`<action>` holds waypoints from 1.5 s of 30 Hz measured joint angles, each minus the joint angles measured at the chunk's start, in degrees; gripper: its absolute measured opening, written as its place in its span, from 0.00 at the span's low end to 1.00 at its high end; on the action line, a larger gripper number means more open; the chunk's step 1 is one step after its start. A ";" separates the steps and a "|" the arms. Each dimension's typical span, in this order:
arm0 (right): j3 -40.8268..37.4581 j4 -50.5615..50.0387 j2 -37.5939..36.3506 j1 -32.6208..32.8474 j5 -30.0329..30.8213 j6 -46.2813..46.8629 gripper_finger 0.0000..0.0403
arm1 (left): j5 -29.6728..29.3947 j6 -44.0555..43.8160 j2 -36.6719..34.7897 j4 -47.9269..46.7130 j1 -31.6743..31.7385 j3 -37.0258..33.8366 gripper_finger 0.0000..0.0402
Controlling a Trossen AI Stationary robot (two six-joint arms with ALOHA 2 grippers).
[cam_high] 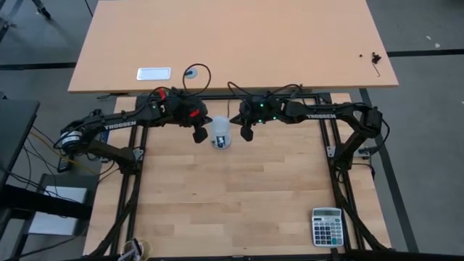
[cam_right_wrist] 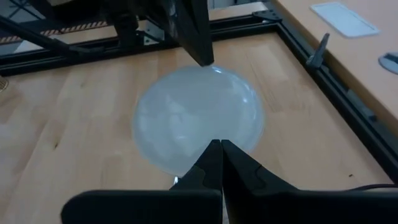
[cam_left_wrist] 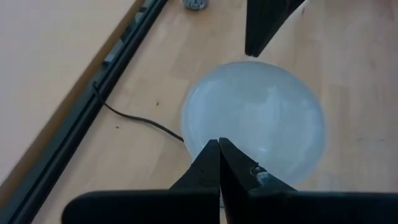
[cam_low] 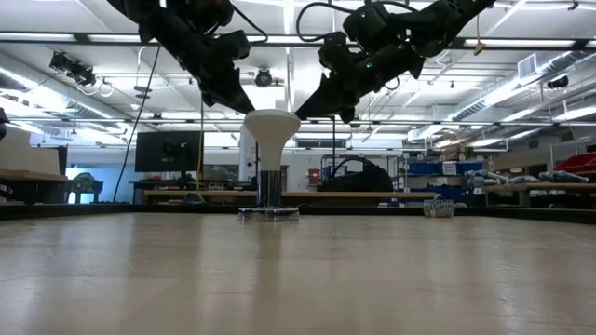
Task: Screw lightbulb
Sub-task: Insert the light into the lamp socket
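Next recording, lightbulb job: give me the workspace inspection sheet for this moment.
Surface: light wooden table, black frame rails around it.
Job's things: white funnel-shaped lightbulb upright on its base, unheld.
Clutter: grey calculator near a table corner.
Grippers: left end effector shut, beside and just above the bulb head; right end effector shut, opposite side.
Cables: thin black cord running from under the bulb toward the rail.
Surroundings: second tan tabletop beyond; workshop benches behind.
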 joint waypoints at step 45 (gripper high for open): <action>-0.44 0.97 0.46 1.98 -4.74 -0.45 0.02 | 0.22 -1.66 2.28 1.46 -0.22 0.04 0.00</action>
